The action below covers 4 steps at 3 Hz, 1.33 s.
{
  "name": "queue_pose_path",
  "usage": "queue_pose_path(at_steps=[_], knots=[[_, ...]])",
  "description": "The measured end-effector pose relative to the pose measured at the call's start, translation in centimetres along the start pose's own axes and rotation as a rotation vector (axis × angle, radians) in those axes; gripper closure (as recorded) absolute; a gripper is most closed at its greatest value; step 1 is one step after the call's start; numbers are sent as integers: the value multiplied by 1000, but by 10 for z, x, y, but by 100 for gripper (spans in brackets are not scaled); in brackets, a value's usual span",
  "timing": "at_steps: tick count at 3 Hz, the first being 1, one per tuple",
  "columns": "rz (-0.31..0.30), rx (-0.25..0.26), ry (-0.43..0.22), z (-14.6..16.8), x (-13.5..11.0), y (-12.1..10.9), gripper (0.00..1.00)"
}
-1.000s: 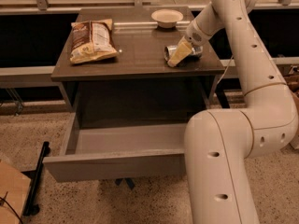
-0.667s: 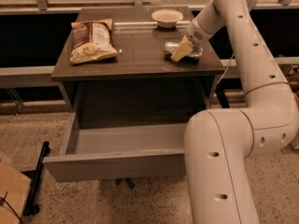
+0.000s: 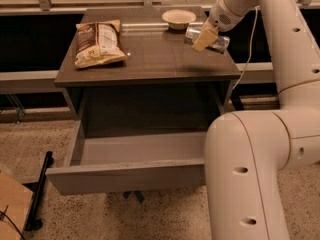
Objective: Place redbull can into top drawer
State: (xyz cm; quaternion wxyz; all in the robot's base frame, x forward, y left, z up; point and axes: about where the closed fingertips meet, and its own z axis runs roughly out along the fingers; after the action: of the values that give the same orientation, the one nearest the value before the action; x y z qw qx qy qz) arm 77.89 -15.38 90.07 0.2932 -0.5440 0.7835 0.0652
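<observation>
The redbull can (image 3: 220,43) is a slim silver can held sideways in my gripper (image 3: 204,37), a little above the right rear part of the cabinet top (image 3: 165,59). The gripper's beige fingers (image 3: 202,40) are shut across the can's middle. The top drawer (image 3: 125,178) stands pulled open below the cabinet top, with its grey floor (image 3: 145,147) bare. My arm's big white links (image 3: 250,169) hide the drawer's right end.
A brown-yellow chip bag (image 3: 98,44) lies on the left of the cabinet top. A beige bowl (image 3: 178,18) stands at the rear, just left of the can. A black stand (image 3: 37,194) and a cardboard piece (image 3: 10,209) lie on the floor at the left.
The gripper has risen from the cabinet top and moved back and to the right, with the can lifted in it. The drawer, bag and bowl have not moved.
</observation>
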Motion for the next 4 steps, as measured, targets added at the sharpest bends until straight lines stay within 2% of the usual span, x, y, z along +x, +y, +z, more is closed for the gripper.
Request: queue_pose_path(at_steps=[1, 2, 3, 4], knots=[[-68, -56, 12, -22, -15, 25, 100], [-111, -126, 11, -25, -34, 56, 100], [-140, -56, -54, -64, -72, 77, 100], [-143, 100, -133, -127, -98, 96, 100]])
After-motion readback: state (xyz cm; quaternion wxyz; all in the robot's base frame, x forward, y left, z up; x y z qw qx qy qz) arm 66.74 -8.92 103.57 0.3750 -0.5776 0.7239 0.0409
